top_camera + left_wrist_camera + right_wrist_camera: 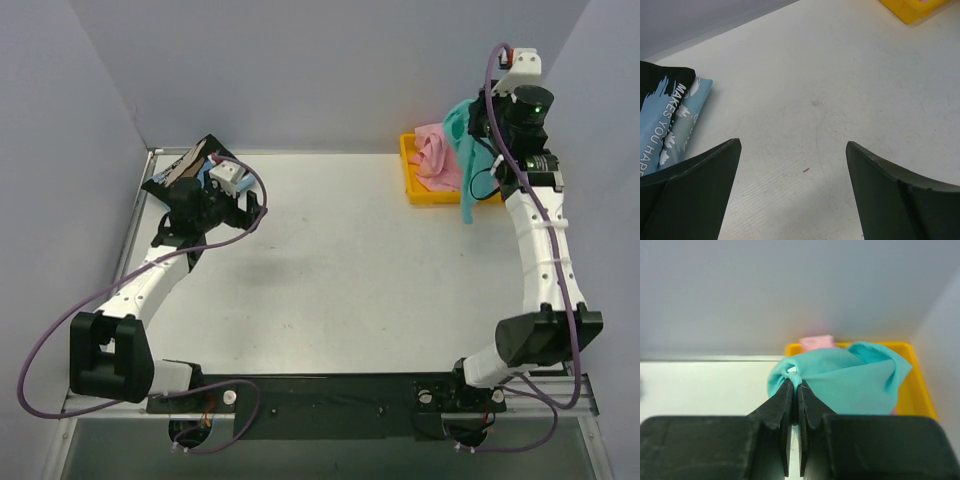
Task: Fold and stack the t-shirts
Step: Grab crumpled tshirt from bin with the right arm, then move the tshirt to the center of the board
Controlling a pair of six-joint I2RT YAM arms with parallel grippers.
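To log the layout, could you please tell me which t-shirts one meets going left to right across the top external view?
black streaked t-shirt → pink t-shirt → teal t-shirt

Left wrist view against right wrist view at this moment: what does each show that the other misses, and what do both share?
Only the left wrist view: the black printed t-shirt lying on the table at the left edge, and the left gripper open with nothing between its fingers. Only the right wrist view: the right gripper shut on a bunch of the teal t-shirt, with a bit of the pink t-shirt behind it. Both: the yellow tray and the white table.
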